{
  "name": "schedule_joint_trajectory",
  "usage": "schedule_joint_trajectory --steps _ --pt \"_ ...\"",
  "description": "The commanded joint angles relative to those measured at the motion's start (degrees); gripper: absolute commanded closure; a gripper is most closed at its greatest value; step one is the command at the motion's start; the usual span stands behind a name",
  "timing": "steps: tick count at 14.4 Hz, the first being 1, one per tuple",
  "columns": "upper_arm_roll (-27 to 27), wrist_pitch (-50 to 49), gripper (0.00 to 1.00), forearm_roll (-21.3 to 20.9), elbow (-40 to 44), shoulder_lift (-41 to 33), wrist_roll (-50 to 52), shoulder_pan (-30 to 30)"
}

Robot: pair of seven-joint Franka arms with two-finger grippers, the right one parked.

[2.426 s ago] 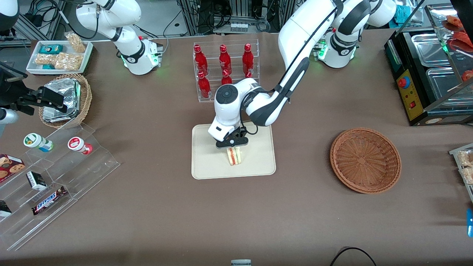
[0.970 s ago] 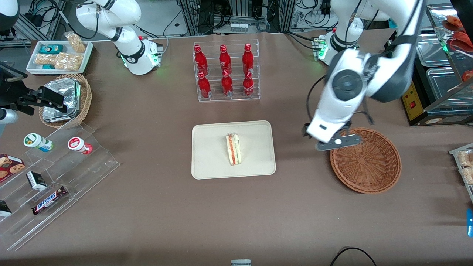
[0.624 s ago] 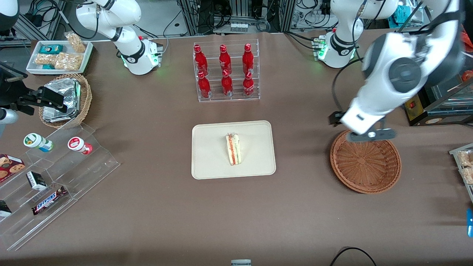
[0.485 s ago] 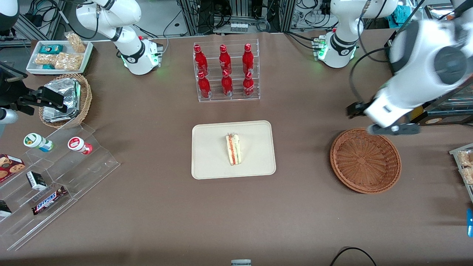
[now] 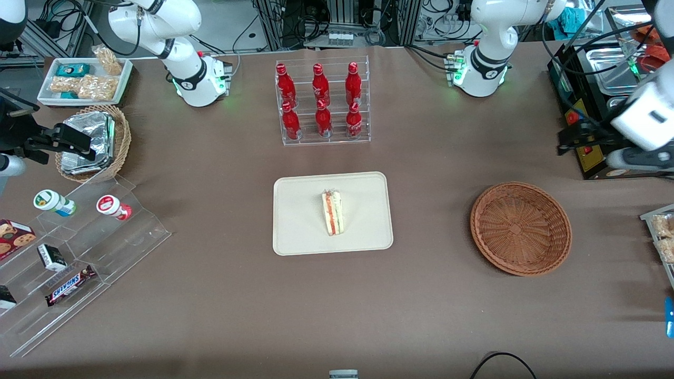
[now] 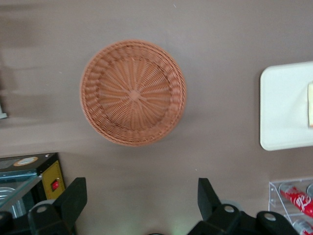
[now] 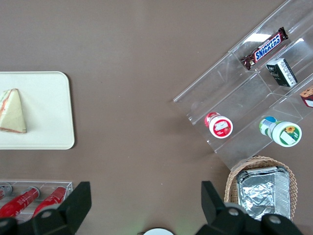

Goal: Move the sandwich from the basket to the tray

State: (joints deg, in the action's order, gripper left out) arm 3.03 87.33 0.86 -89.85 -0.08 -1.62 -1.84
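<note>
Brown table (image 5: 221, 295), seen from front. Mid-table: cream tray (image 5: 300, 221). Toward working arm's end: round wicker basket (image 5: 521, 228), well apart from tray. Farther from camera than tray: clear rack w/ red bottles (image 5: 322, 102). Toward parked arm's end: clear stepped stand (image 5: 79, 258) w/ snacks, small basket of foil packs (image 5: 95, 141), white snack tray (image 5: 84, 80). Gripper (image 5: 613, 150) hangs above table edge by black appliance (image 5: 595, 126), fingers spread.
</note>
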Motion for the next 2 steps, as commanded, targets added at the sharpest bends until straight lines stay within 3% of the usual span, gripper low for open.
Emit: schedule_joint_trajectory --steps 1,2 --pt "-1.3 -0.8 0.0 0.3 1.7 0.4 -0.8 0.1" --pt "-1.4 -0.8 0.0 0.3 1.7 0.3 -0.8 0.1"
